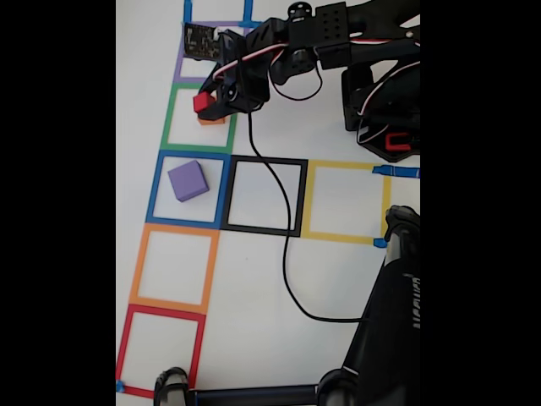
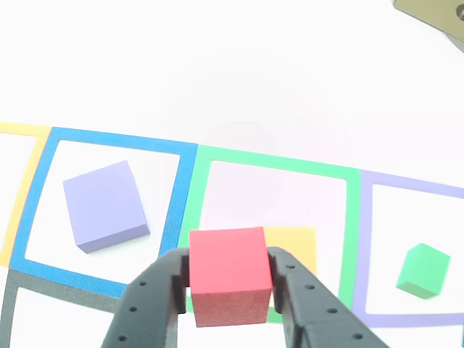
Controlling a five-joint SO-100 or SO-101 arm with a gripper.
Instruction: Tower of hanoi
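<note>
Now fingers (image 2: 230, 290) clamping red cube (image 2: 229, 274), orange cube (image 2: 293, 249) just behind, purple cube (image 2: 106, 205) apart.

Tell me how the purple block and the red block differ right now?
The plain purple cube looks bigger than the small red cube. The purple one lies free inside the blue tape square, while the red one is clamped between the tool's fingers over the green tape square, beside an orange cube. Both are plain cubes.
</note>
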